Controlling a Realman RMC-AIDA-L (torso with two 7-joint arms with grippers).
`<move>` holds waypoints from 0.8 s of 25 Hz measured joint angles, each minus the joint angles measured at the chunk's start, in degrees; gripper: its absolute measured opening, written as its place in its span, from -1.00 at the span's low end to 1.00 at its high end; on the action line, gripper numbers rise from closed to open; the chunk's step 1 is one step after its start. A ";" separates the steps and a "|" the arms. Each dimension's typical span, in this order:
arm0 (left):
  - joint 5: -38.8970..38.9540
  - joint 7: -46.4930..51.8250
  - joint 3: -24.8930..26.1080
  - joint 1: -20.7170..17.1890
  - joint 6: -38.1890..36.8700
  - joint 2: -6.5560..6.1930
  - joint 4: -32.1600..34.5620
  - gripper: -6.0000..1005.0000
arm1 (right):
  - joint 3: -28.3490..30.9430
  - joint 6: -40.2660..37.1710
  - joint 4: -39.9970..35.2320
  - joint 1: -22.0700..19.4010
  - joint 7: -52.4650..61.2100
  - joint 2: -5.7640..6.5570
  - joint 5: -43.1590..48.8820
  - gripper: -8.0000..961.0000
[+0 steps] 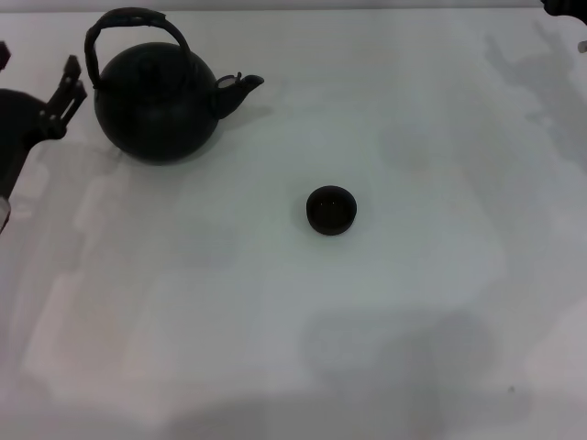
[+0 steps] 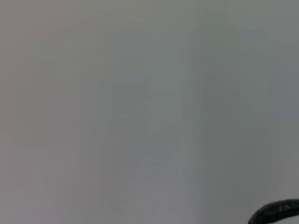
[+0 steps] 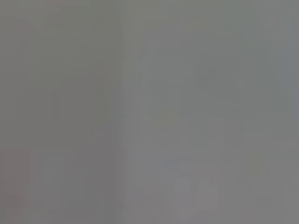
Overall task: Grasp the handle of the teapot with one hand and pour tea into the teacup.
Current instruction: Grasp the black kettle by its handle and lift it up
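The black teapot [image 1: 158, 105] stands at the far left of the white table, its spout [image 1: 240, 88] pointing right. Its arched dark handle [image 1: 128, 22] loops over the top. The small black teacup [image 1: 330, 210] sits near the middle of the table, apart from the pot. My left gripper [image 1: 37, 71] is just left of the teapot at handle height, open and empty, with one finger [image 1: 68, 84] close to the pot's side. A dark curved piece [image 2: 276, 212] shows at the edge of the left wrist view. My right gripper [image 1: 564, 7] is parked at the far right corner.
The white table [image 1: 413, 321] carries only the teapot and teacup. Soft shadows lie along its front and its right rear. The right wrist view shows only plain grey surface.
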State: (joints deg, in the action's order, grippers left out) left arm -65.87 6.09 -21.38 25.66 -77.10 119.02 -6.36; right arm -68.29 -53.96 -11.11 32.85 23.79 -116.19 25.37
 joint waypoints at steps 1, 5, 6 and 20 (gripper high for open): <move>-0.08 -0.05 -0.11 0.56 1.16 0.02 0.18 0.71 | 0.00 0.01 0.01 0.01 -0.03 0.00 0.04 0.77; -0.59 -0.10 -0.57 1.99 4.26 0.11 0.73 0.70 | -0.07 0.08 0.04 0.17 -0.27 0.00 0.29 0.77; -0.67 -0.10 -0.59 2.25 4.89 0.14 0.81 0.70 | -0.22 0.09 0.04 0.18 -0.47 0.00 0.31 0.77; -0.68 -0.12 -0.36 5.30 10.86 0.28 0.83 0.69 | -0.73 0.09 0.04 0.29 -3.02 0.00 -0.10 0.76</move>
State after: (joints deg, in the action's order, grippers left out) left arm -66.54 5.97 -21.73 30.96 -66.24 119.29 -5.54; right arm -69.01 -53.87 -11.07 33.14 20.77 -116.19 25.28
